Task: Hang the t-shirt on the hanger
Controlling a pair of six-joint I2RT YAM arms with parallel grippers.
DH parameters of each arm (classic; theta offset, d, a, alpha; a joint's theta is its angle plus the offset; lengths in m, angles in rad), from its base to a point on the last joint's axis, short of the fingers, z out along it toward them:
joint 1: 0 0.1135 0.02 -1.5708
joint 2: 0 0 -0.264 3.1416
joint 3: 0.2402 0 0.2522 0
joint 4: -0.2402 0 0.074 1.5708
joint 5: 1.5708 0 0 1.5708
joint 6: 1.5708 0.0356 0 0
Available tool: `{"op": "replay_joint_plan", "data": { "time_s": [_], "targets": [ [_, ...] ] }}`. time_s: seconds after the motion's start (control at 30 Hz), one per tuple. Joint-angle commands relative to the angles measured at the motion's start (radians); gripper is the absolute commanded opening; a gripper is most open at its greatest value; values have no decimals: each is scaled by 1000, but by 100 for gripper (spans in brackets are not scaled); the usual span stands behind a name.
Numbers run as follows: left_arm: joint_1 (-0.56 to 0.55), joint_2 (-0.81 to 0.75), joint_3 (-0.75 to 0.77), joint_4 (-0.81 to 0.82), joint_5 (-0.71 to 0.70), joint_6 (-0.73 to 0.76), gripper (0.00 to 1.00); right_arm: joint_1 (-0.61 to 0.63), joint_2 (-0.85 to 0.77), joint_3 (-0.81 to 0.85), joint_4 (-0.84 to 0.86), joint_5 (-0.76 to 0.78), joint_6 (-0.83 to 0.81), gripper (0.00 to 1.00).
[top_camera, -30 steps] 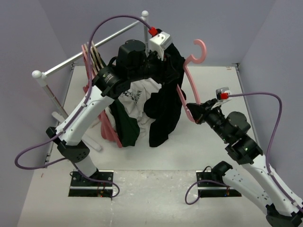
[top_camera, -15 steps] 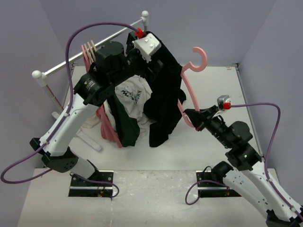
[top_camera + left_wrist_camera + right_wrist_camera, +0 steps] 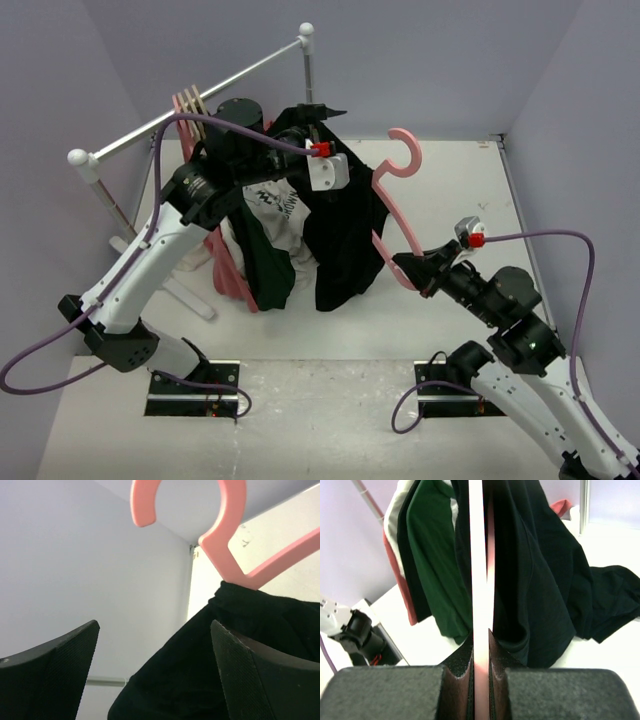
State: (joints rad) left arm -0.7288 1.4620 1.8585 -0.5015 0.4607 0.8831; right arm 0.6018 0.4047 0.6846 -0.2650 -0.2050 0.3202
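The pink hanger (image 3: 392, 200) stands tilted, its hook (image 3: 405, 150) uppermost. My right gripper (image 3: 412, 268) is shut on its lower end; in the right wrist view the bar (image 3: 479, 555) runs straight up between the closed pads (image 3: 465, 662). The black t-shirt (image 3: 340, 225) hangs against the hanger, with its top bunched at the hanger's neck (image 3: 235, 580). My left gripper (image 3: 318, 120) is above the shirt's top. In the left wrist view its jaws stand wide apart (image 3: 155, 680), with black cloth (image 3: 200, 665) lying loose between them, below the hook (image 3: 220, 525).
A clothes rail (image 3: 200, 100) with a white post (image 3: 307, 60) crosses the back left, and spare hangers (image 3: 188, 110) hang on it. A white printed shirt (image 3: 282, 205), a dark green garment (image 3: 265, 265) and a pink-red cloth (image 3: 228, 272) hang left of the black shirt.
My left wrist has turned. The hanger has shifted slightly left and down with the right gripper.
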Motion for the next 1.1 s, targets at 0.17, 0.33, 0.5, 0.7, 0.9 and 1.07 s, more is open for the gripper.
{"op": "replay_joint_plan", "data": {
  "time_s": [0.17, 0.33, 0.5, 0.7, 0.9, 1.07],
  "targets": [
    [3, 8, -44, -312, 146, 200, 79, 1, -3, 67, 49, -50, -74, 0],
    [3, 17, -40, -314, 145, 219, 74, 0, 0, 73, 40, -140, -126, 0],
    [2, 26, -49, -325, 93, 229, 70, 0, -4, 81, 28, -185, -163, 0],
    [-3, -8, -119, -333, 67, 218, 51, 0, 11, 92, 27, -180, -192, 0],
    [-14, -34, -158, -346, 60, 154, 0, 1, 37, 98, 76, -165, -205, 0],
    [-27, -61, -174, -357, 45, 70, 0, 1, 80, 98, 116, -171, -204, 0]
  ]
}}
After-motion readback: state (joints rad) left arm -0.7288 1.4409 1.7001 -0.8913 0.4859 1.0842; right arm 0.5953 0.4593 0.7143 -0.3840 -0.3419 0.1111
